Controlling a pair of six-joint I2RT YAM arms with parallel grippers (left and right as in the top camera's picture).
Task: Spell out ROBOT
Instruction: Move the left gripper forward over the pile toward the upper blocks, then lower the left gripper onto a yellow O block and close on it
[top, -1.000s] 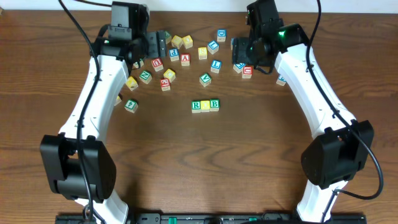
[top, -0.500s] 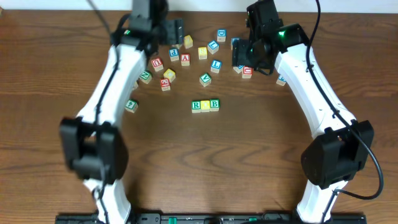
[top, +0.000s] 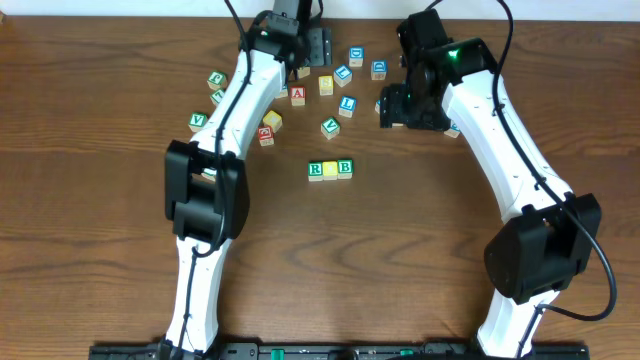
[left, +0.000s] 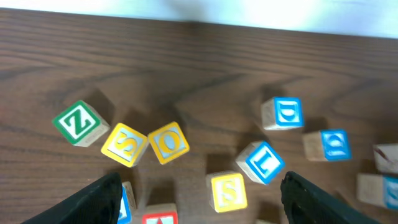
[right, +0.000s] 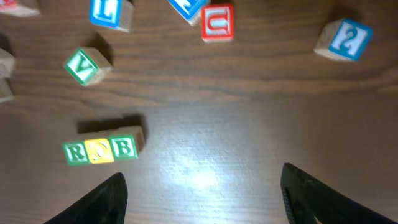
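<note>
Across the wooden table (top: 100, 220), stands at roughly three letters out of five, judging by what lies there. At the left gripper (left: 205, 205): spreads wide, holds nothing, hovers over the far scatter of loose blocks (top: 326, 85) near the back edge. At the right gripper (right: 208, 196): gapes just as wide and just as empty, looks down on bare wood near the word but apart from it. Near the table's middle, in the row (top: 330, 169): reads green R, yellow O, green B, set side by side and touching, reasonably straight. Lacks a second O and a closing T on the B end. Under the left wrist, shows a yellow O block (left: 168, 142) tight against a yellow S (left: 126, 145), with a green Z (left: 77, 122) just beyond; seems the likely next pick, though crowded on one side. Shows no legible T in any view, so cannot tell where that last letter lies.
</note>
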